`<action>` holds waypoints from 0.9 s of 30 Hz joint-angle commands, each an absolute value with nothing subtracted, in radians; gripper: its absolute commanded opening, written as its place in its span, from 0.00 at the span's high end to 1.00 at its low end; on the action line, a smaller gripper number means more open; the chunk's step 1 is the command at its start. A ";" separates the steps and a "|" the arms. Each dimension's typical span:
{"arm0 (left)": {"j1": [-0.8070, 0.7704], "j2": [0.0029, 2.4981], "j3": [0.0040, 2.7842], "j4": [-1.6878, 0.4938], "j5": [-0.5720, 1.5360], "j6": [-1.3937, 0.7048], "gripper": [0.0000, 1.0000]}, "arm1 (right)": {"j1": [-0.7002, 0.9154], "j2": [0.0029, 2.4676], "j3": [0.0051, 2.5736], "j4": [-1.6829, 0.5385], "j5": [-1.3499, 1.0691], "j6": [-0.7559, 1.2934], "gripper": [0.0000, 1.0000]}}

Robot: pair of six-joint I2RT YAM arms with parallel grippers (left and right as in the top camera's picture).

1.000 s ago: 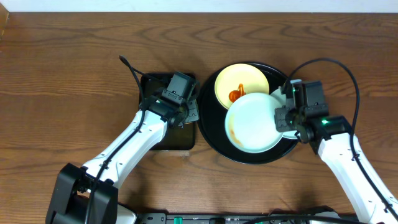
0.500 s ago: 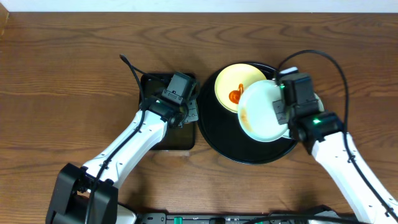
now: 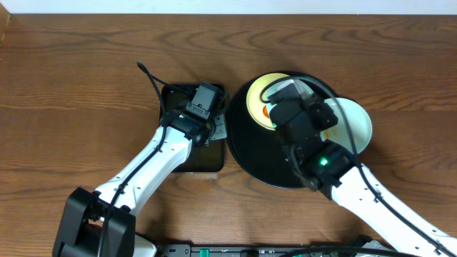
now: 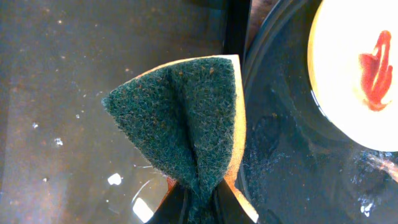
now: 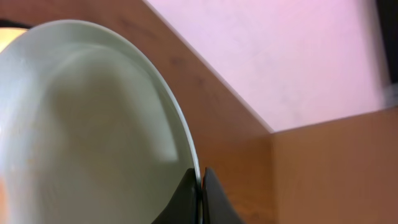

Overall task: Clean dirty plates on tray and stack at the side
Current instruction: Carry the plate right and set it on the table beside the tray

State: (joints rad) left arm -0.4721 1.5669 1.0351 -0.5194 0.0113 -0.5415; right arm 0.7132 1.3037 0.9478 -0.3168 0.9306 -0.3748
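Observation:
The round black tray (image 3: 246, 153) holds a pale yellow plate (image 3: 257, 100) with a red sauce smear, also in the left wrist view (image 4: 348, 74). My right gripper (image 5: 201, 186) is shut on the rim of a mint-green plate (image 5: 93, 124) and holds it up, tilted. In the overhead view this plate (image 3: 353, 125) shows at the tray's far side, partly hidden by my raised right arm. A second mint plate lies at the tray's right side. My left gripper (image 4: 199, 208) is shut on a folded green sponge (image 4: 186, 118) beside the tray's left rim (image 4: 292, 162).
A smaller rectangular black tray (image 3: 178, 160) lies left of the round tray, wet and speckled, under my left gripper (image 3: 206, 120). Brown wood table surrounds both trays. A pale wall runs along the far edge.
My right arm has lifted the mint plate off the tray, swung it up and to the left and tilted it. The left arm with the sponge has not moved.

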 commanded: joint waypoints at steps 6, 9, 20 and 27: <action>-0.467 1.556 1.030 -0.519 -0.012 -0.524 0.90 | 0.747 1.287 0.967 -0.241 1.091 -0.518 0.99; -0.467 1.556 1.030 -0.519 -0.013 -0.524 0.90 | 0.747 1.287 0.967 -0.230 1.096 -0.517 0.99; -0.467 1.556 1.030 -0.519 -0.012 -0.524 0.89 | 0.672 1.287 0.967 -0.281 1.079 -0.147 0.99; -0.467 1.556 1.030 -0.520 -0.012 -0.524 0.90 | 0.442 1.287 0.967 -0.389 0.632 0.146 0.99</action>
State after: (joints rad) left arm -0.4721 1.5669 1.0351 -0.5194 0.0109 -0.5415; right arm 0.5537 1.3037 0.9485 -0.3763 0.8974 -0.0814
